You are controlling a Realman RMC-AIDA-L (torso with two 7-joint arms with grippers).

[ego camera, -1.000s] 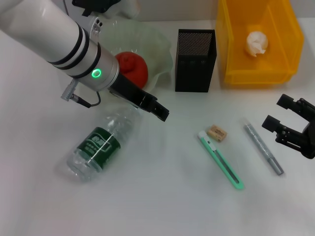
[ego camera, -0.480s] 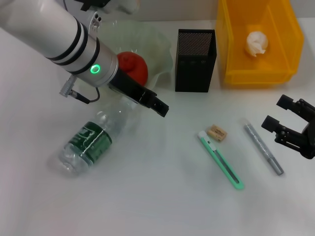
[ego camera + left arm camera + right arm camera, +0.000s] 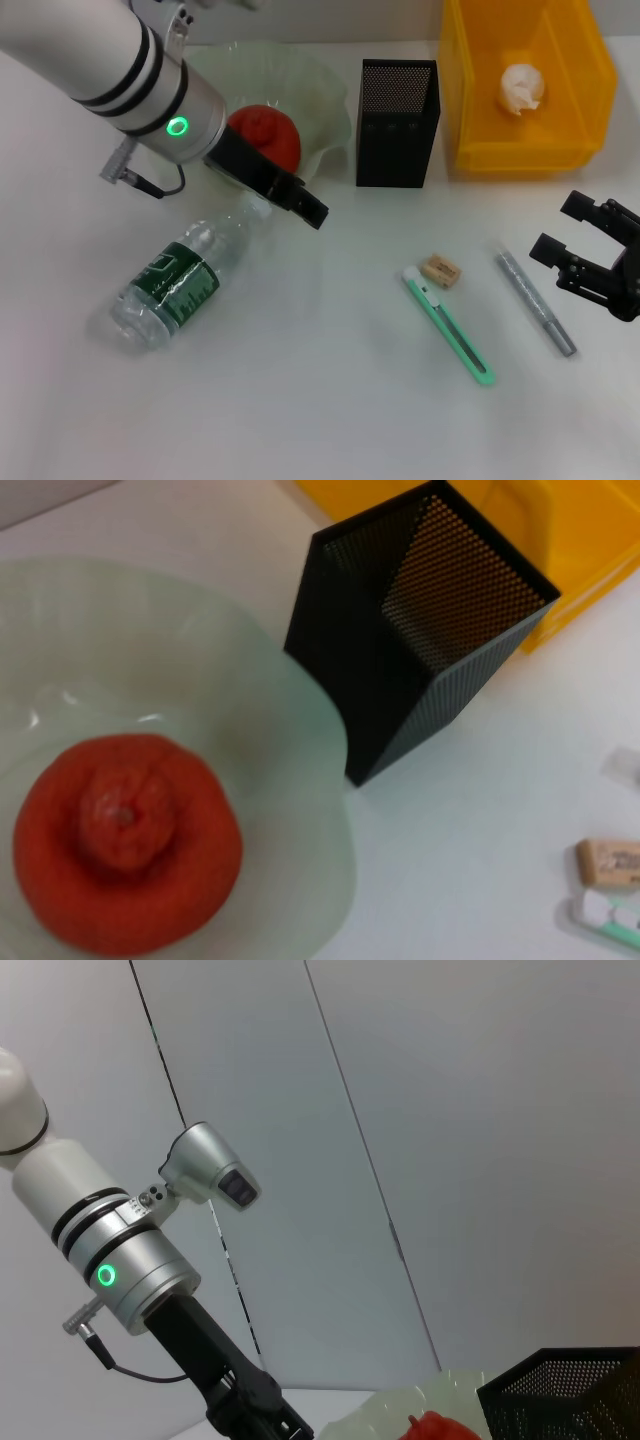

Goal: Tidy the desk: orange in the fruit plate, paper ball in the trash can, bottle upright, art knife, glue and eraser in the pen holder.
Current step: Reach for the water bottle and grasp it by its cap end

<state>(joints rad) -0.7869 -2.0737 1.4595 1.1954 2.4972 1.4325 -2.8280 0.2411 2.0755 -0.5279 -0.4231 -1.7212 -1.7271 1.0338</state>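
A clear bottle [image 3: 170, 290] with a green label lies on its side on the white desk. Its neck runs under my left gripper [image 3: 300, 205], which is open. The orange [image 3: 265, 135] sits in the pale green fruit plate [image 3: 325, 100]; both also show in the left wrist view, the orange [image 3: 125, 855] and the plate [image 3: 300, 740]. The paper ball [image 3: 522, 87] lies in the yellow bin [image 3: 470, 100]. The eraser [image 3: 440, 271], green art knife [image 3: 452, 328] and grey glue stick [image 3: 535, 303] lie on the desk. My right gripper [image 3: 556, 227] is open and empty beside the glue.
The black mesh pen holder [image 3: 397, 120] stands between the plate and the bin, and shows in the left wrist view [image 3: 400, 660]. The right wrist view shows the left arm [image 3: 130, 1260] and a grey wall.
My left gripper has moved back and to the left toward the plate. The bottle has slid and swung with it, its base now farther left. The right arm has not moved.
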